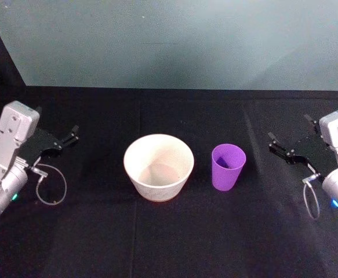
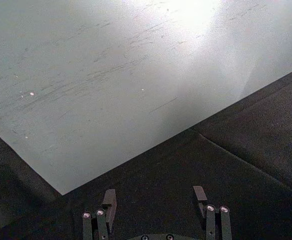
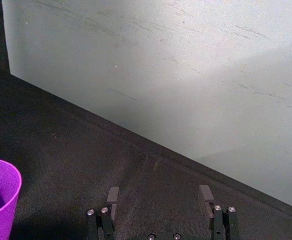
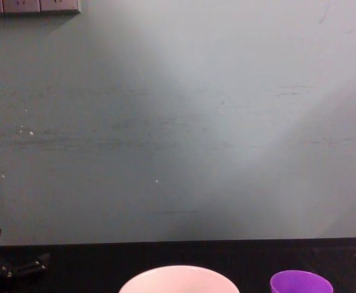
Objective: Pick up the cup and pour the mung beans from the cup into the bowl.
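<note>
The cup (image 1: pixel 228 167) is standing upright on the black table cloth (image 1: pixel 169 243), a little right of the centre of the head view. It is just beside the bowl (image 1: pixel 158 167) and is not touching it. The bowl is sitting at the centre of that view with its mouth facing up, and it is much wider than the cup. Inside the cup a dark patch is showing, but I cannot tell if it is the mung beans or only a shadow.

The left gripper (image 2: pixel 155 198) is hanging at the left edge of the head view, about at the middle height, well apart from the bowl. Its two fingers (image 2: pixel 109 199) are spread apart and are grasping nothing. Below them only the dark cloth is lying. A thin cable loop (image 1: pixel 51 188) is hanging under this arm.

The right gripper (image 3: pixel 159 195) is waiting at the right edge of the head view, near the cup but clearly apart from it. Its fingers (image 3: pixel 204 194) are released too, with nothing between them. In its wrist view the purple rim of the cup is showing at the lower left corner.

In the chest view the rims of the bowl and the cup are peeking up at the bottom edge. A pale grey-green wall (image 1: pixel 186 40) is standing behind the table.
</note>
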Robot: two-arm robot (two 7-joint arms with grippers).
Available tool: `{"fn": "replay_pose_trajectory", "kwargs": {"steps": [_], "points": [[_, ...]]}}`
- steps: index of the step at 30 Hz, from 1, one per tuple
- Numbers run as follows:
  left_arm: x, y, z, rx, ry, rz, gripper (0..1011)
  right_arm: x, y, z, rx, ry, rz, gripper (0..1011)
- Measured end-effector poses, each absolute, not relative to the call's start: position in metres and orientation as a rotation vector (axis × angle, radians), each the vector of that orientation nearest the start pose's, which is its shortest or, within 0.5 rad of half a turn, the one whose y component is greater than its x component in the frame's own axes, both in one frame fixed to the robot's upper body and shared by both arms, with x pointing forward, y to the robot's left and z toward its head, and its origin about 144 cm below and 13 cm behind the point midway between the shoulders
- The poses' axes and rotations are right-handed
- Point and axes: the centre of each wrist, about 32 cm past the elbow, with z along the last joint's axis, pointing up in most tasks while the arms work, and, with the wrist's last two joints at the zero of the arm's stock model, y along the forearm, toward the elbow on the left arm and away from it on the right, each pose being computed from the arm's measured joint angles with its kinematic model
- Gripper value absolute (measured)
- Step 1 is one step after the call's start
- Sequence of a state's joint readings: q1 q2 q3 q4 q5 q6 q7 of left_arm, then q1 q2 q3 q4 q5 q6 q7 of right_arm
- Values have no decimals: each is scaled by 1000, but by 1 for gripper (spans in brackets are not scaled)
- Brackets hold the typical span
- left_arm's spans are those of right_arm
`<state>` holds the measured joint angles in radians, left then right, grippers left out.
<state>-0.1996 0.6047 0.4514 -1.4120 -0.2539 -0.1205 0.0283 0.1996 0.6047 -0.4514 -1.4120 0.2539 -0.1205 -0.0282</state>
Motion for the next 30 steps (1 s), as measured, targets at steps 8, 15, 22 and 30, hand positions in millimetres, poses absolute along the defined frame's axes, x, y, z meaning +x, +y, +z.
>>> {"fn": "replay_pose_trajectory", "kwargs": {"steps": [8, 15, 22, 30], "points": [[489, 310, 1140, 304, -285, 1248, 1000, 489, -310, 1140, -304, -285, -1248, 1002], [489, 310, 1140, 304, -285, 1248, 1000, 489, -310, 1140, -304, -285, -1248, 1002], [489, 310, 1140, 304, -285, 1248, 1000, 489, -310, 1140, -304, -285, -1248, 1002], [489, 310, 1140, 304, -285, 1248, 1000, 489, -310, 1140, -304, -285, -1248, 1002]]}}
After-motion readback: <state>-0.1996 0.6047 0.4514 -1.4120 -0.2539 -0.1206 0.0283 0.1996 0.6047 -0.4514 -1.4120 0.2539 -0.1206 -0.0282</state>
